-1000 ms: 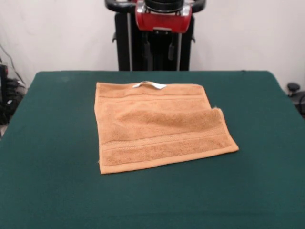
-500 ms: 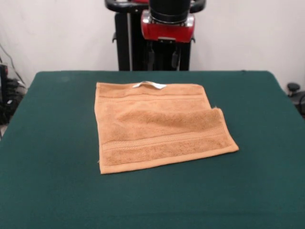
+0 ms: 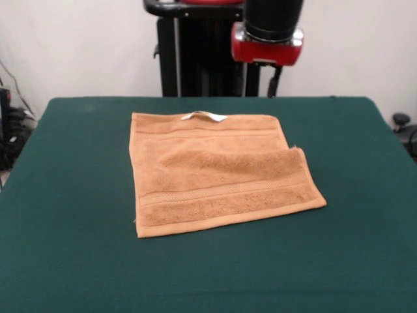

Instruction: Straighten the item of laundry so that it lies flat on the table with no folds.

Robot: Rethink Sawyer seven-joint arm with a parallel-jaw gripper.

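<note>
The orange-tan towel (image 3: 215,173) lies on the dark green table (image 3: 78,254), a little behind its middle. Most of it is spread flat, with a woven band across the near part. Its right side is folded over on itself, with a raised flap (image 3: 294,156) near the far right corner. A small white tag loop (image 3: 205,116) sticks out at the far edge. My gripper (image 3: 264,83) hangs under the red wrist at the top, above the table's far edge and behind the towel's far right corner. Its fingers stand apart with nothing between them.
The black pedestal (image 3: 195,59) stands behind the table's far edge. Cables and dark gear (image 3: 8,124) sit off the table's left side. A black knob-like object (image 3: 401,120) sits off its right side.
The gripper has moved to the picture's right, from above the tag loop to behind the towel's right corner. The towel has not moved.
</note>
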